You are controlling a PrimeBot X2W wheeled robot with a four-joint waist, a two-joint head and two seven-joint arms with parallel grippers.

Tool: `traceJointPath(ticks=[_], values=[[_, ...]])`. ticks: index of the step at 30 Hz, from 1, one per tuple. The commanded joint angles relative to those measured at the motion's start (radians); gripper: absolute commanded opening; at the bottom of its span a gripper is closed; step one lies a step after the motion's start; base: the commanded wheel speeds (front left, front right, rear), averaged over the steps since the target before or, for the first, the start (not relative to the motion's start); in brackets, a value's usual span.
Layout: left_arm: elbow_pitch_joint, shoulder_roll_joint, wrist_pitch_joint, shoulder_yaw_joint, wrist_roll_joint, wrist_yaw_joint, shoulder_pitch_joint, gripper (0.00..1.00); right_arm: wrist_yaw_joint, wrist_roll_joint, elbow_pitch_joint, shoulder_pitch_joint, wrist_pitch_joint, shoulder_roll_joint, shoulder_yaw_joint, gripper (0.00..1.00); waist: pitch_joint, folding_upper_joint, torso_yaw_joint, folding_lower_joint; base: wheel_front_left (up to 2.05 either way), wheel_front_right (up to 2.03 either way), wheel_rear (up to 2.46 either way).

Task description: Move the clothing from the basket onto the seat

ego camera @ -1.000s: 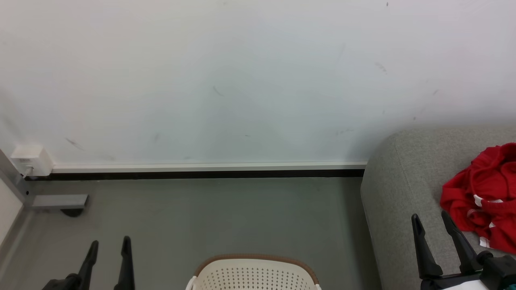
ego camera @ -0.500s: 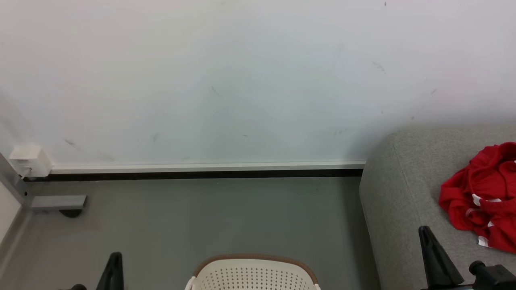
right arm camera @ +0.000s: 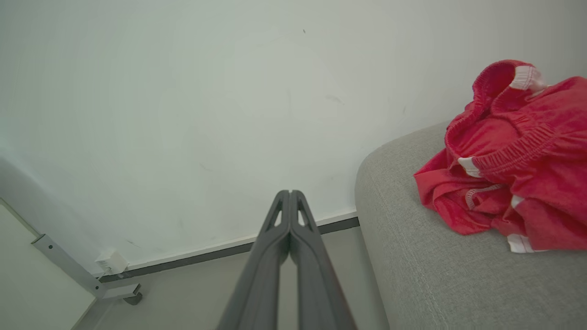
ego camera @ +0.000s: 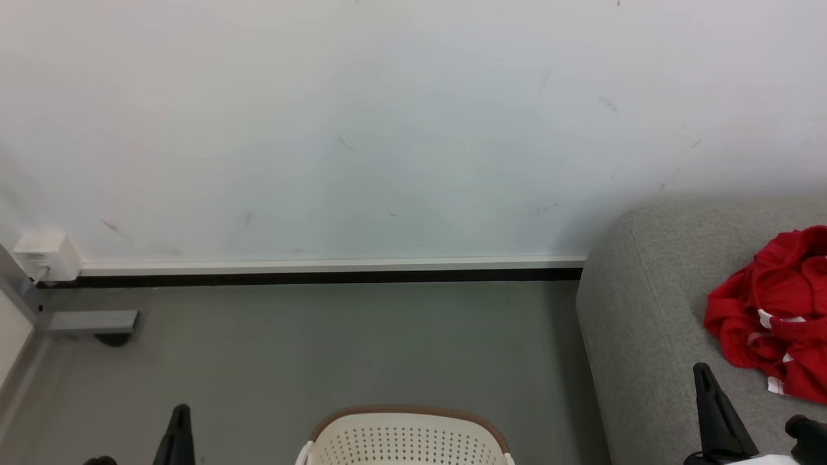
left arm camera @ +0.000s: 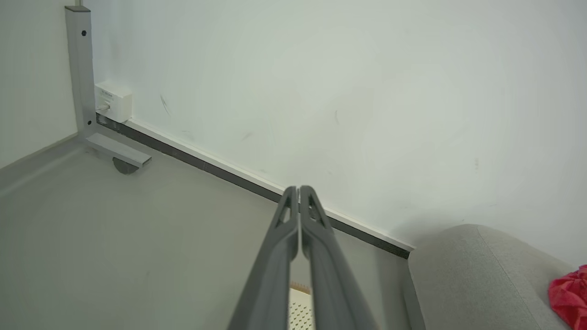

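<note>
Head view puts the red clothing (ego camera: 772, 316) in a crumpled heap on the grey sofa seat (ego camera: 646, 303), near its rounded end and well apart from the basket (ego camera: 404, 436) standing on the floor (ego camera: 323, 349). It lies bunched as dropped fabric would, so this load looks delivered. Left gripper (left arm camera: 299, 188) and right gripper (right arm camera: 290, 192) both have their fingers pressed together on nothing, the right one near the heap without touching. Whether the basket holds more is hidden, its inside being out of frame.
</note>
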Motion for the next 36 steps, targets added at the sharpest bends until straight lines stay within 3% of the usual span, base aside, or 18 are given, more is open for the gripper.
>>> traceJointPath(ticks=[1, 36], values=[[-0.019, 0.004, 0.008, 0.002, -0.039, -0.003, -0.028, 0.0, 0.0, 0.036, -0.015, -0.025, 0.007, 0.0, -0.012, 0.0, 0.001, 0.0, 0.0, 0.0, 0.0, 0.0, 0.0], [-0.026, -0.002, 0.137, -0.003, -0.536, -0.02, -0.078, 0.0, 0.0, 0.473, -0.012, -0.053, 0.137, 0.03, -0.094, 0.0, 0.017, 0.0, 0.001, 0.0, 0.0, 0.0, 0.0]])
